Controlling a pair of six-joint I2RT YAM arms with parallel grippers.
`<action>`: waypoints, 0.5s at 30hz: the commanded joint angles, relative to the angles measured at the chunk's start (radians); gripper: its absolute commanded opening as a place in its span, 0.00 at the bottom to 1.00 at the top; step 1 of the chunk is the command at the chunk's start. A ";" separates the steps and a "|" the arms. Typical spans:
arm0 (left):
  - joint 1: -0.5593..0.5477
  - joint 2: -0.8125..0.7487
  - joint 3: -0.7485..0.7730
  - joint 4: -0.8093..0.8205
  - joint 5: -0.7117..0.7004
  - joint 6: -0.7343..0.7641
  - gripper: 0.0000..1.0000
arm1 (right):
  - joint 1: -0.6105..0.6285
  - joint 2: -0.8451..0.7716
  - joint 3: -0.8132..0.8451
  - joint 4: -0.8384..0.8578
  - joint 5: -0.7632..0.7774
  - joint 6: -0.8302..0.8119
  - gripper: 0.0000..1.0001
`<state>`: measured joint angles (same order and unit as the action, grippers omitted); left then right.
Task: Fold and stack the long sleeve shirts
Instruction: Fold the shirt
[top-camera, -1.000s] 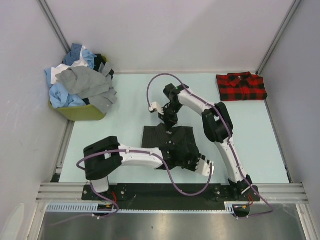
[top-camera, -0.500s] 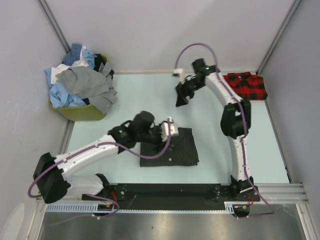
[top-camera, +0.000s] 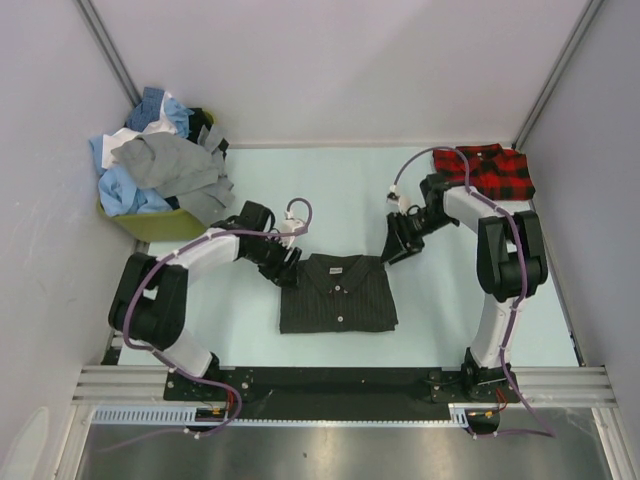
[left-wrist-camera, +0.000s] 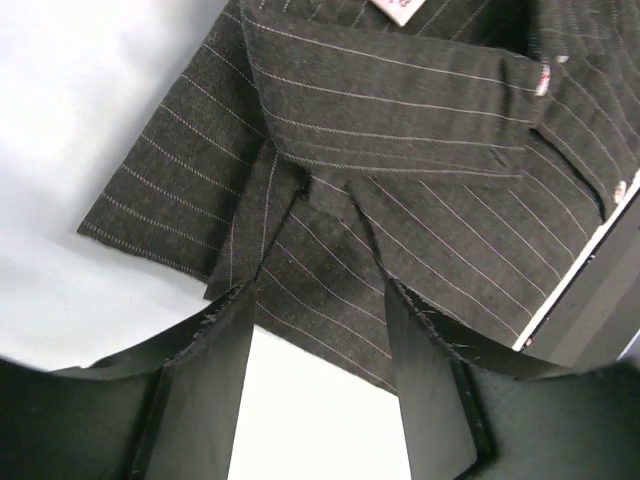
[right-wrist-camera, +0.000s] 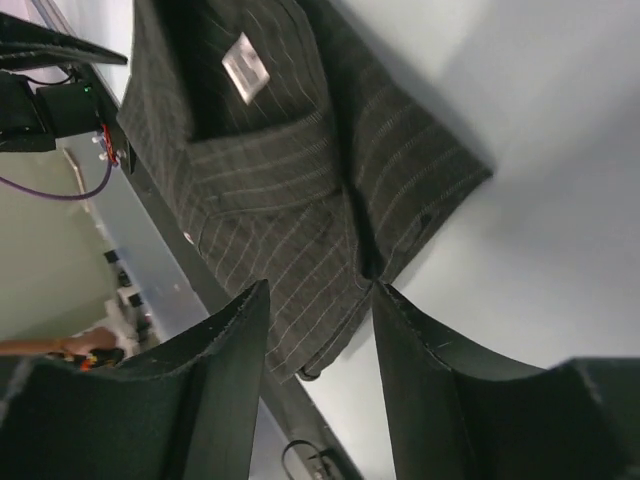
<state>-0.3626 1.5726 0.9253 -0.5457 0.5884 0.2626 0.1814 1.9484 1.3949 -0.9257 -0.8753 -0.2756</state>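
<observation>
While the folded pinstriped shirt (top-camera: 338, 298) lies on the bench (top-camera: 250, 190), left claw (top-camera: 284, 268) and right claw (top-camera: 397, 247) flank its collar end, both spread apart and empty.

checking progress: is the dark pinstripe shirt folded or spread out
Folded: the pinstripe shirt lies as a compact rectangle, no sleeves showing.

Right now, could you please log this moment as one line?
charcoal shirt: folded, centre | left gripper: open, at its far-left corner | right gripper: open, at far-right corner | plaid shirt: folded, far right
</observation>
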 joint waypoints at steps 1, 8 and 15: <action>0.004 0.050 0.061 -0.007 0.039 0.027 0.58 | -0.010 -0.045 -0.094 0.117 -0.004 0.104 0.47; 0.004 0.089 0.024 -0.040 0.024 0.049 0.32 | -0.010 -0.062 -0.257 0.206 0.005 0.168 0.22; 0.004 0.050 -0.011 -0.085 -0.010 0.113 0.25 | -0.016 -0.089 -0.277 0.174 -0.005 0.156 0.12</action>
<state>-0.3614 1.6623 0.9195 -0.5903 0.5819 0.3084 0.1726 1.9312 1.1107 -0.7559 -0.8639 -0.1219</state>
